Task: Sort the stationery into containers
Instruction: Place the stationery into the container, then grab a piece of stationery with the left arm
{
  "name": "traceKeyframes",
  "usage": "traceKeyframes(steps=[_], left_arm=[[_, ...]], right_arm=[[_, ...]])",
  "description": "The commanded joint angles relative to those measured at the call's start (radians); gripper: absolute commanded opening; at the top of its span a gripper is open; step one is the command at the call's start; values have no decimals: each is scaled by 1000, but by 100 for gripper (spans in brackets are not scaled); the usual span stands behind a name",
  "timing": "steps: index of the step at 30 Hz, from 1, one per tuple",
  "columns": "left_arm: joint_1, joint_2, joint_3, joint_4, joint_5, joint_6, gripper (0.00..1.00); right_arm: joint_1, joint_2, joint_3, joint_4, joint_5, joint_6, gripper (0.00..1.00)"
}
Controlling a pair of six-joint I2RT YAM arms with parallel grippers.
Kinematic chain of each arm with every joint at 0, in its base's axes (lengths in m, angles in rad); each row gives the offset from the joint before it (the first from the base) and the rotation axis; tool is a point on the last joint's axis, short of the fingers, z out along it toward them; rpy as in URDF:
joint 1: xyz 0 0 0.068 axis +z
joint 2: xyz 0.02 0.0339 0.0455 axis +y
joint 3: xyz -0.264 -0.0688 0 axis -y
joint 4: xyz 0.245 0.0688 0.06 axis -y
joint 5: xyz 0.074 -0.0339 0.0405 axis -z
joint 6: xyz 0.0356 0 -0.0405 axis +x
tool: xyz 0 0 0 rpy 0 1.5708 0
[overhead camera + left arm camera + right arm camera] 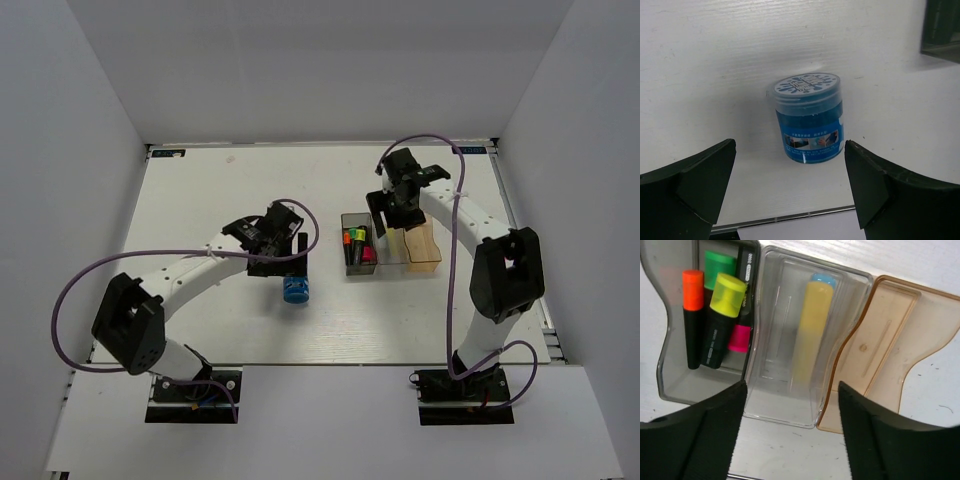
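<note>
A squat blue jar (809,120) stands upright on the white table, also in the top view (295,290). My left gripper (789,146) is open and empty, a finger on either side of the jar and just short of it; in the top view it (283,266) hovers beside the jar. The dark grey bin (670,375) holds the orange (692,315), yellow (725,315), green (720,262) and pink (740,337) highlighters. The clear bin (775,395) holds the pale yellow stick (812,330) over the light blue stick (822,278). The tan-orange bin (880,340) holds nothing. My right gripper (791,390) is open and empty above the clear bin.
The three bins sit in a row right of centre (392,262). White walls close in the table on three sides. The table's near edge (790,216) runs just below the jar. A corner of the dark bin (940,30) shows at the top right of the left wrist view.
</note>
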Motion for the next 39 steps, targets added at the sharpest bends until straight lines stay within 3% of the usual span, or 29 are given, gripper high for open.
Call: traceKeyframes(steps=[1,4,10,14,17,28,39], left_arm=[[-7,36,42,-3,-37,26,100],[-6,96,132,-86,-46,18,100],[-16,142,214,-131,-39,35,100],[-32,223,339,-303,-96,-67,100],[-76,265,361,-344,-141,-135,100],[-131,357,323,-366,-123,-290,100],[-129,409,242,-206,-150,-328,97]], right_arm=[[-3,7,25,-34,-69,5,83],[-4,-29,12,-37,-122,-9,88],[-10,-188,-132,50,-190,-40,88],[-12,-266,-191,93,-187,-37,88],[-24,-294,-203,91,-189,-32,89],[-79,-392,-300,114,-190,-14,89],[-131,-475,-381,121,-252,-4,89]])
